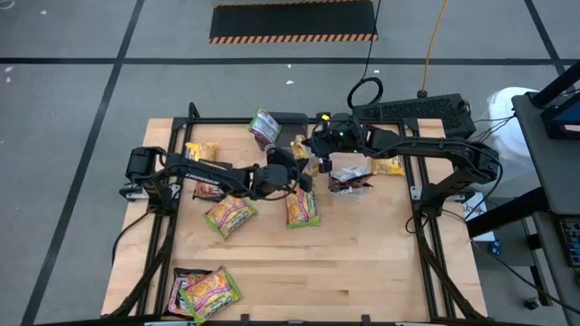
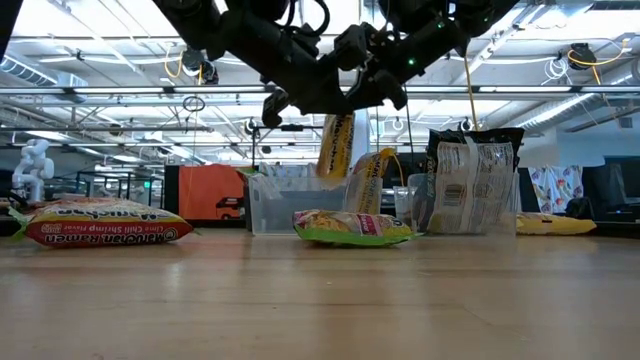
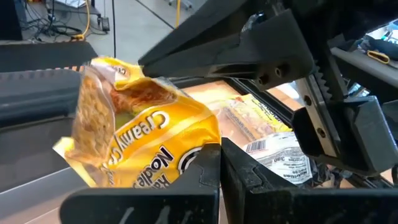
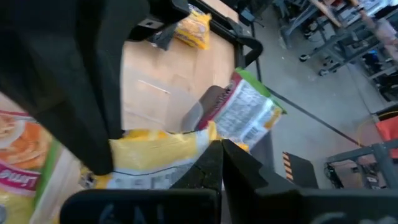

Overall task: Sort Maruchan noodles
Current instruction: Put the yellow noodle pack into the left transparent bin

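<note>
A yellow Maruchan noodles packet (image 3: 149,137) hangs in the air above the table's middle, between my two grippers. It also shows in the low view as the yellow packet (image 2: 337,145). My left gripper (image 3: 221,152) comes from the table's left and is shut on one edge of it. My right gripper (image 4: 222,149) comes from the far right and is shut on the yellow packet (image 4: 155,155) too. Green-edged packets (image 1: 229,215) (image 1: 302,206) lie flat on the table below. My left gripper pinches the yellow packet's near edge (image 3: 202,155) between its two fingers, coming roughly level from the table's left. The packet is lifted clear of the table. My right gripper pinches the packet's crimped edge (image 4: 202,140) between its two fingers, slanting down from the far right. The left arm hides the packet's other end in the right wrist view.
A dark packet (image 1: 349,178) stands just right of the grippers. Yellow packets (image 1: 201,151) (image 1: 388,166) lie at the left and right. One packet (image 1: 265,127) lies at the far edge, and several are piled at the near left corner (image 1: 204,290). A clear tub (image 2: 275,205) stands behind.
</note>
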Robot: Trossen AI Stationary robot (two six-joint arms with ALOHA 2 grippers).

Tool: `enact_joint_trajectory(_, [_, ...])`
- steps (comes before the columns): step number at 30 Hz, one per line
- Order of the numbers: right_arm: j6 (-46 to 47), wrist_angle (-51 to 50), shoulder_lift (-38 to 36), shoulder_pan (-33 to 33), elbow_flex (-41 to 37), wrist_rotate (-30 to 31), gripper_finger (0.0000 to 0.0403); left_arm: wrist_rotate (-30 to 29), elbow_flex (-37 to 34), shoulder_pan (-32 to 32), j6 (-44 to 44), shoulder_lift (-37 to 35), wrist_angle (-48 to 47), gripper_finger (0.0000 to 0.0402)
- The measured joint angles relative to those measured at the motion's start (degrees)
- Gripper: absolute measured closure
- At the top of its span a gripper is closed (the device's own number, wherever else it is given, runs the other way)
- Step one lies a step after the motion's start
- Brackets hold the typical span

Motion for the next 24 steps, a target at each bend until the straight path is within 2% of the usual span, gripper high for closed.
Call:
enact_joint_trajectory(6, [1.01,-1.24,0.0,0.03,0.0,-2.02,0.0403,2.06,0.0,0.64,-0.16,0.17,-0.15,0.0401])
enact_joint_trajectory(24, [1.56,-2.43,0.0,0.01,-0.66,-1.61,0.0403,8.3,0.0,2.94,1.36,0.17,-3.23,0.0401])
